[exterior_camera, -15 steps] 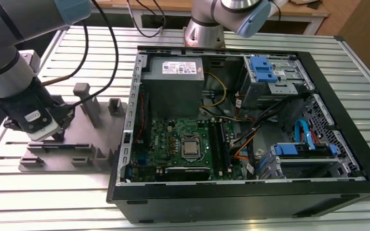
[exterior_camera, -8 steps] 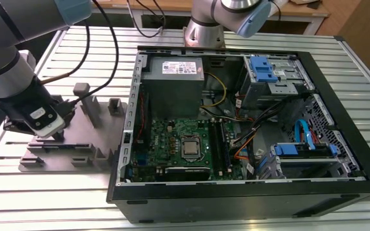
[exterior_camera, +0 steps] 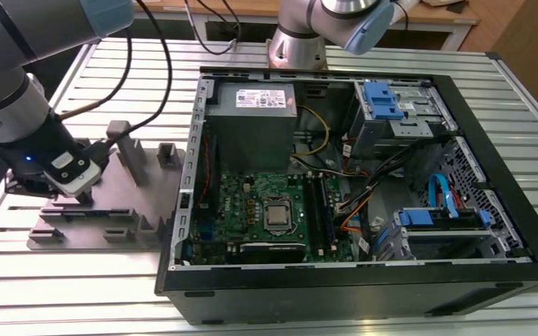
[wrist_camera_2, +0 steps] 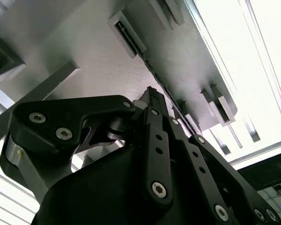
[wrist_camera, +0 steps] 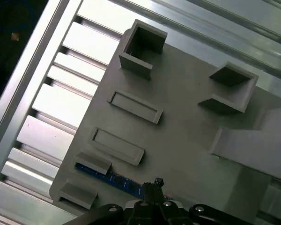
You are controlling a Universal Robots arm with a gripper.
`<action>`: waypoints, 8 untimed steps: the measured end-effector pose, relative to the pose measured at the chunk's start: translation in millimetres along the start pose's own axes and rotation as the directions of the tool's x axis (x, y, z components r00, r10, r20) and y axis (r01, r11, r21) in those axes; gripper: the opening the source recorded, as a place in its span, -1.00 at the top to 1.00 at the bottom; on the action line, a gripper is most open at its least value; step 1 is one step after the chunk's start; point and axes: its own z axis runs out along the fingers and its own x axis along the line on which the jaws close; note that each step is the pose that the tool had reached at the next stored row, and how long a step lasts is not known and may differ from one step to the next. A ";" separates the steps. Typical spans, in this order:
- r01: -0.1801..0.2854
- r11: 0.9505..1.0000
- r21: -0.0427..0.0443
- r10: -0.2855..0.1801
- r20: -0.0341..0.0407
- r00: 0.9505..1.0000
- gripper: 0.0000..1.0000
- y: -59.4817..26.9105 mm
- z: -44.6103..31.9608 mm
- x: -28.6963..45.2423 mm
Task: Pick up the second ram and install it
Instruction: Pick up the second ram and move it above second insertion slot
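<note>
A robot arm (exterior_camera: 12, 112) is bending over a grey fixture plate (exterior_camera: 110, 220) at the lower left of the exterior view, beside an open computer case (exterior_camera: 344, 294). In the first wrist view its gripper (wrist_camera: 153, 185) is closed just above the second ram (wrist_camera: 107, 177), the fingertips drawn together over the stick's upper edge. The ram is standing on its long edge in the fixture, cradled between two low grey blocks and well apart from the green motherboard (exterior_camera: 241, 203) inside the case. The stick is showing as a thin blue strip of circuit board. It is probably light and stiff, yet fragile at its chips and contacts, so the flat faces just under the top edge are looking like the safest hold, with any pull kept straight. The fixture is appearing matte and moulded, with square pockets and shallow rectangular recesses. The table (exterior_camera: 64, 294) beneath is gleaming as ribbed aluminium, and the gripper's linkage is showing as black metal studded with screws.
</note>
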 end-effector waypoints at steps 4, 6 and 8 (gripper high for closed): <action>0.055 0.998 -0.002 -0.055 -0.002 0.998 0.79 0.0 0.0 0.0; 0.082 0.997 -0.003 -0.082 -0.004 0.997 0.79 0.0 0.0 0.0; 0.109 0.994 -0.003 -0.109 -0.005 0.994 0.79 0.0 0.0 0.0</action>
